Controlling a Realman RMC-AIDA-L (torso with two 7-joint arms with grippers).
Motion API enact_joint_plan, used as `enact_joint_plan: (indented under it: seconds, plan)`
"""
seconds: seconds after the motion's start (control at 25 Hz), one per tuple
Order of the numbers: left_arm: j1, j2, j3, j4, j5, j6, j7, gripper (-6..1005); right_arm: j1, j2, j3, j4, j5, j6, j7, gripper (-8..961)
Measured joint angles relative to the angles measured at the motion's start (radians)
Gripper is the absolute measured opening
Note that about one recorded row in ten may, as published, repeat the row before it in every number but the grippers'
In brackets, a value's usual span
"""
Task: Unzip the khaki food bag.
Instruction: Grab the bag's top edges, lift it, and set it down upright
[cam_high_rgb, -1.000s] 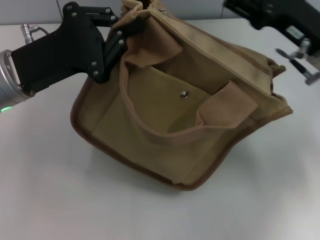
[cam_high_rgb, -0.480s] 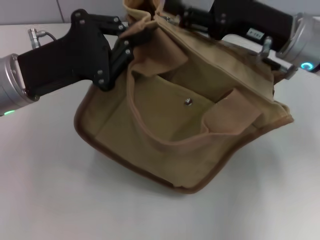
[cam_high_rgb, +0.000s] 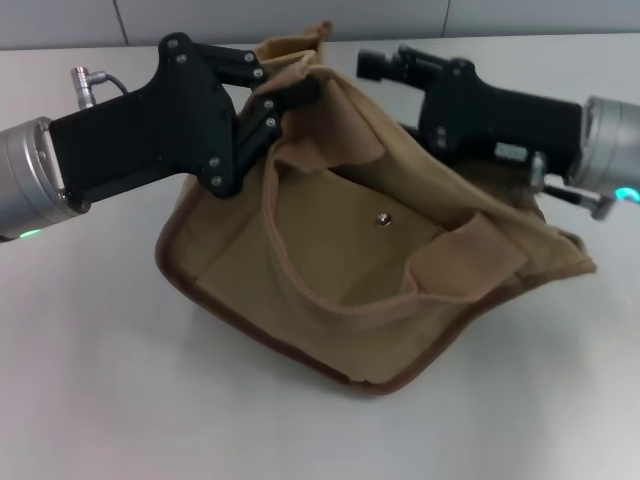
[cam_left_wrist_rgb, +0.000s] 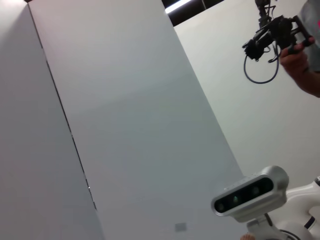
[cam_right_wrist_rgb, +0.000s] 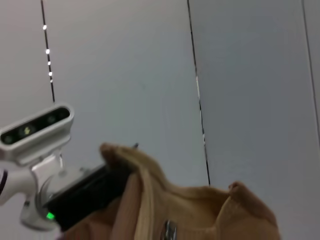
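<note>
The khaki food bag (cam_high_rgb: 350, 270) lies slumped on the white table, its front pocket with a metal snap (cam_high_rgb: 381, 216) facing up and one wide handle (cam_high_rgb: 330, 290) looped across it. My left gripper (cam_high_rgb: 296, 92) is shut on the bag's far left top corner and holds it up. My right gripper (cam_high_rgb: 378, 63) reaches in from the right and sits at the bag's far top edge, close to the left one. In the right wrist view the bag's top fabric (cam_right_wrist_rgb: 150, 200) and a metal zipper pull (cam_right_wrist_rgb: 169, 231) show close up.
The white table (cam_high_rgb: 120, 380) stretches around the bag. A grey panelled wall (cam_high_rgb: 60, 20) stands behind it. The left wrist view shows only wall, the robot's head camera (cam_left_wrist_rgb: 250, 192) and a person's hand (cam_left_wrist_rgb: 300, 55) holding a device.
My right arm has swung in from the far right and down to the bag's top edge. My left gripper, still holding the corner, has shifted slightly right, and the bag moved with it.
</note>
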Motion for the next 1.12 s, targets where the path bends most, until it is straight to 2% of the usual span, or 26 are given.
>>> enact_joint_plan:
  seconds: [0.12,0.16,0.24,0.32,0.36,0.4,0.48,0.56,0.64,0.76,0.96,1.12]
  plan:
    - [-0.004,0.000,0.003,0.000,-0.003,-0.001,0.001,58,-0.069,0.001,-0.018,-0.071,-0.022,-0.011,0.020,840]
    - [-0.007,0.000,0.002,0.000,-0.005,-0.002,0.001,59,-0.117,0.002,-0.020,-0.100,-0.023,-0.026,0.018,839]
    - [-0.007,0.000,0.002,0.000,-0.005,-0.002,0.001,59,-0.139,0.003,-0.015,-0.106,-0.012,-0.036,0.011,839]
    - [-0.008,0.001,0.002,0.000,-0.005,-0.002,0.001,60,-0.174,0.004,-0.006,-0.105,0.041,-0.054,-0.016,838]
    - [-0.008,0.002,0.008,0.000,-0.004,-0.002,0.002,60,-0.198,0.004,-0.007,-0.083,0.153,-0.064,-0.067,838]
    - [-0.008,0.002,0.008,0.000,-0.004,-0.002,0.002,61,-0.198,0.004,-0.007,-0.083,0.153,-0.064,-0.067,838]
    - [-0.009,0.003,0.021,0.000,-0.003,-0.002,0.002,61,-0.201,0.004,-0.017,-0.059,0.259,-0.069,-0.109,838]
    - [-0.010,0.003,0.034,0.000,-0.001,-0.003,0.002,62,-0.171,0.004,-0.040,-0.038,0.340,-0.070,-0.130,838]
    - [-0.010,0.003,0.037,0.000,0.000,-0.004,0.002,63,-0.156,0.003,-0.050,-0.034,0.348,-0.067,-0.131,838]
    - [-0.011,0.004,0.039,0.000,0.002,-0.004,0.002,64,-0.095,-0.001,-0.099,-0.023,0.351,-0.034,-0.131,838]
    - [-0.011,0.005,0.040,0.009,0.009,-0.005,0.002,65,-0.056,-0.004,-0.190,-0.026,0.341,0.063,-0.130,838]
    - [-0.010,0.004,0.040,0.013,0.012,-0.005,0.002,67,-0.051,-0.004,-0.204,-0.039,0.304,0.079,-0.110,838]
